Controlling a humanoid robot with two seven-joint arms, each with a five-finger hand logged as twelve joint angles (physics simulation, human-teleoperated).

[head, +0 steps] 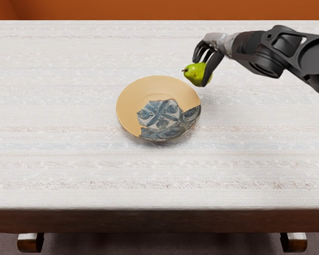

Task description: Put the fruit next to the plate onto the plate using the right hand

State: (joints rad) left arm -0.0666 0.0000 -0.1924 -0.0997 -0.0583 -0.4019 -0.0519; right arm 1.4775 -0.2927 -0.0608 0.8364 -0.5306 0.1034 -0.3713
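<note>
Head view, looking down at a slant. A wide table (69, 159) fills almost the whole picture, covered in a pale, off-white woven cloth with faint horizontal bands. Behind its far edge runs a strip of orange-brown wall (149, 9). Along the near side the table's dark wooden front edge (149, 220) shows, with two dark wooden feet (31, 241) below it at the left and right corners.

A round plate (128, 103) lies about at the table's centre. It has a tan rim and a blue-grey pattern on its near right part, and nothing lies on it.

The right hand (210, 53), dark grey on a dark arm coming in from the right edge, reaches down just beyond the plate's far right rim. Its fingers are curled around a small green pear (195, 73), gripping it. The pear sits beside the rim, not over the plate. Whether it touches the cloth cannot be told.

Bare cloth stretches broadly left of the plate, nearer than it, and to its right.
</note>
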